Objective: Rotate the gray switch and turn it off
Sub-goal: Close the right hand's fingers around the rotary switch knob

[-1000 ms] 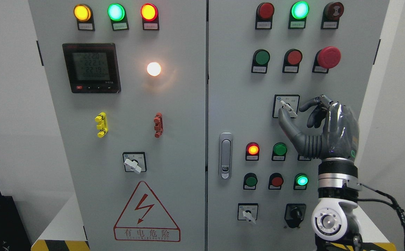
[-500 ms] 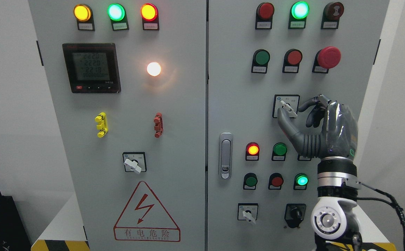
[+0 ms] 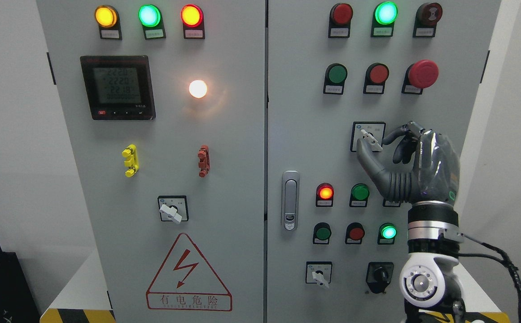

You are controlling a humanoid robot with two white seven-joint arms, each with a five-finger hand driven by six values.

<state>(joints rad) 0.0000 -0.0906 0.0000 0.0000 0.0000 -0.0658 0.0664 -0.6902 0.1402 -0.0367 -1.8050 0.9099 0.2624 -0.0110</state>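
Observation:
The gray switch (image 3: 370, 139) sits on a small square plate on the right cabinet door, its pale handle slanting from upper left to lower right. My right hand (image 3: 373, 144) rises from the lower right and is pinched on that handle. The thumb (image 3: 365, 157) presses from below left, and the curled index finger (image 3: 392, 134) meets the handle's right end. The other fingers are folded behind. The left arm does not show.
Similar gray switches sit on the left door (image 3: 173, 210) and low on the right door (image 3: 318, 274), beside a black knob (image 3: 379, 274). Lit indicator lamps and push buttons surround the hand. A red mushroom button (image 3: 422, 73) is above it, a door latch (image 3: 290, 199) to its left.
My right hand has hardly moved and is still at the switch handle. The handle's angle looks the same.

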